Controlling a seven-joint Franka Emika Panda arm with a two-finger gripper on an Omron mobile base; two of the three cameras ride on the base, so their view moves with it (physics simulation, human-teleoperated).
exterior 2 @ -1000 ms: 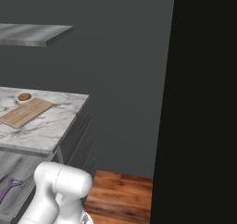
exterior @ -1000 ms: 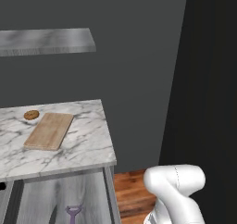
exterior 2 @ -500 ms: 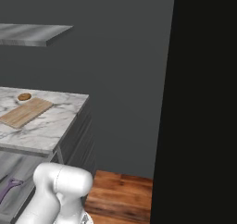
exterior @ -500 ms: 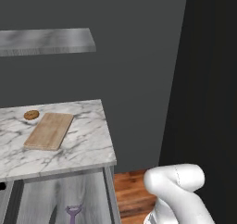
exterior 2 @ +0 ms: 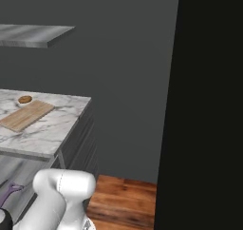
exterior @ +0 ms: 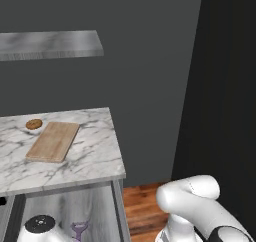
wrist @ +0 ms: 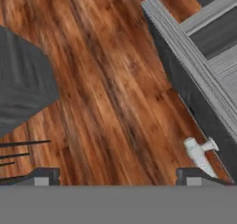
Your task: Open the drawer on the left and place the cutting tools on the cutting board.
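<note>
Our white arm has swung higher, and our gripper (wrist: 118, 176), fingers spread wide and holding nothing, looks down at the wood floor, while the purple-handled tool (exterior: 79, 230) lies in the open drawer (exterior: 107, 207) under the cutting board (exterior: 53, 141).

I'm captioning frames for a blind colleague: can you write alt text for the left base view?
A light tan cutting board lies on a marble counter with a small round pastry just behind it. Below, the open drawer shows a purple-handled tool; the white arm rises at lower right.
</note>
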